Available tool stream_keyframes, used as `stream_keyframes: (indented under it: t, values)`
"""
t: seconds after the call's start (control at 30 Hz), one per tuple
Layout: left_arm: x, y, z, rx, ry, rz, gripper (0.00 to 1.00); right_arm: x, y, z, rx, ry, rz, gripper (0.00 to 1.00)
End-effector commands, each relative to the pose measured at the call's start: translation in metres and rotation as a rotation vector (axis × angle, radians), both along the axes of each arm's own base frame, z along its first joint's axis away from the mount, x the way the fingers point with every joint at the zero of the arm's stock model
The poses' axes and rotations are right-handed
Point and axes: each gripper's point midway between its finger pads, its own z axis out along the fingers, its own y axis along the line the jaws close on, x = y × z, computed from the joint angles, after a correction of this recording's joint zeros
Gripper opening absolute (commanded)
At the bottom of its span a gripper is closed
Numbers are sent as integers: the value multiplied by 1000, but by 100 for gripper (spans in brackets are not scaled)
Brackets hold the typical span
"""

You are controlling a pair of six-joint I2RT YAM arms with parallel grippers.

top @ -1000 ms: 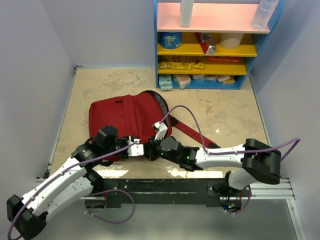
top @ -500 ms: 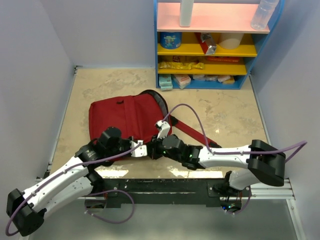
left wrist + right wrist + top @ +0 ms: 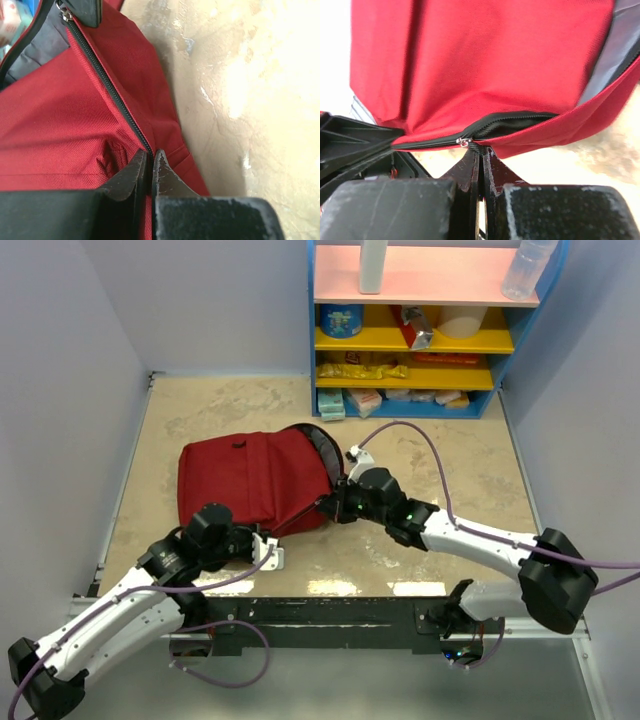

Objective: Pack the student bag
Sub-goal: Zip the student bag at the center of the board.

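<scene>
Two arms reach in from the near edge to one large dark-red fabric student bag. It lies flat on the beige marbled tabletop, left of centre and with its far right corner almost at the foot of the blue shelf unit at the far side. The bag's mouth is edged in black, shows dark lining, and sits at its right end.

The left end effector is at the bag's near corner. In the left wrist view its two black fingers are pressed together with almost no gap. They pinch the red fabric right where the black zipper ends, and the cloth puckers into a small fold just beside the tips.

The right end effector is at the bag's near right edge, just below the mouth. Its wrist view shows the jaws closed tight on the small silver zipper pull. To the right of the zipper pull in that view the zipper has parted into a narrow dark slit. To the left the teeth are joined and run off towards the other arm. Between the two end effectors the bag's near edge runs in a straight line.

A purple cable arcs over the right arm. The shelf unit's pink top board carries a clear plastic bottle, and its yellow shelves hold packets.
</scene>
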Motion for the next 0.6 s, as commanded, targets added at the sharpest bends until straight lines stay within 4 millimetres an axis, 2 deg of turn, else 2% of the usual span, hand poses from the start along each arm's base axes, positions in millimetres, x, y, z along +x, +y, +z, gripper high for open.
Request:
stream_keyframes:
  t: [0.0,0.07,0.2,0.23,0.3,0.43,0.57]
  values:
    - [-29,29,-27,180,92,-68,0,45,-31,14,-54,-59,-113,0]
    - [-32,38,-29,225,94,-62,0,60,-47,14,-75,-62,-150,0]
    - [-35,56,-31,296,69,-54,0,83,-70,32,-87,-100,-213,0]
    - [-33,59,-28,297,51,-39,0,90,-79,34,-91,-105,-238,0]
    - [-25,66,-26,316,15,9,0,93,-83,44,-78,-122,-240,0]
    - [-14,73,-22,318,-42,77,0,84,-96,49,-93,-121,-258,0]
    - [-4,75,-17,304,-67,141,0,67,-106,43,-90,-90,-266,0]
